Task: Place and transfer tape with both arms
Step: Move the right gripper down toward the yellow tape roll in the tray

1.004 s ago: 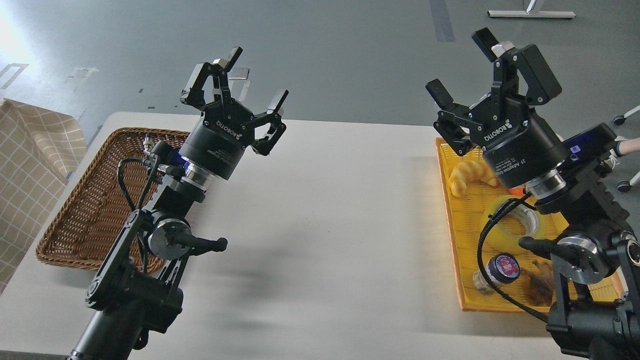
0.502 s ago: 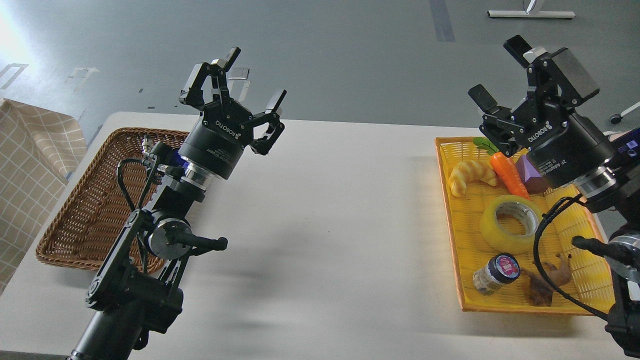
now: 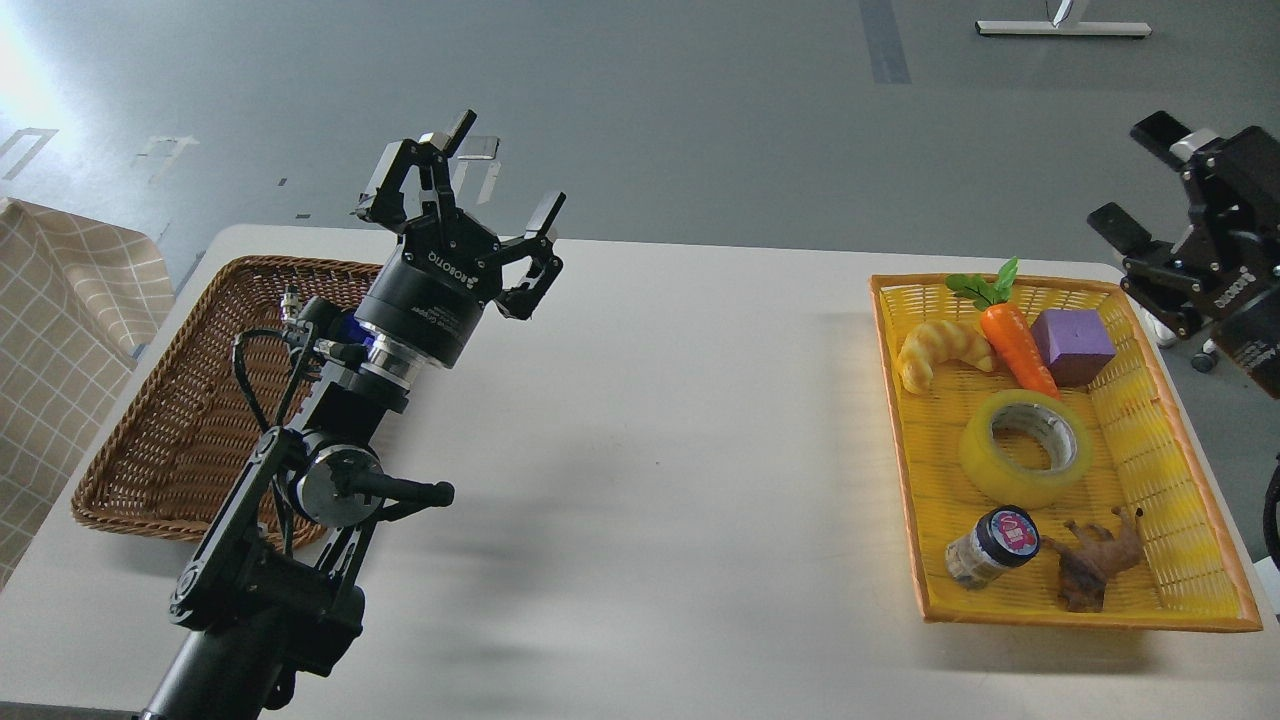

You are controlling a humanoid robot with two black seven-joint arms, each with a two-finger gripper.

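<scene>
Inside yellow tray [image 3: 1190, 440], translucent yellow tape [image 3: 1024, 448]

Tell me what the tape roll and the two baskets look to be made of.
The tape: glossy translucent yellow film on a pale core, probably card. The yellow basket: likely moulded plastic, with an even ribbed weave and an orange rim. The brown basket: woven wicker or rattan by its look, matte with irregular strands.

Bright, sharp; glare upper left, soft shadows
</scene>
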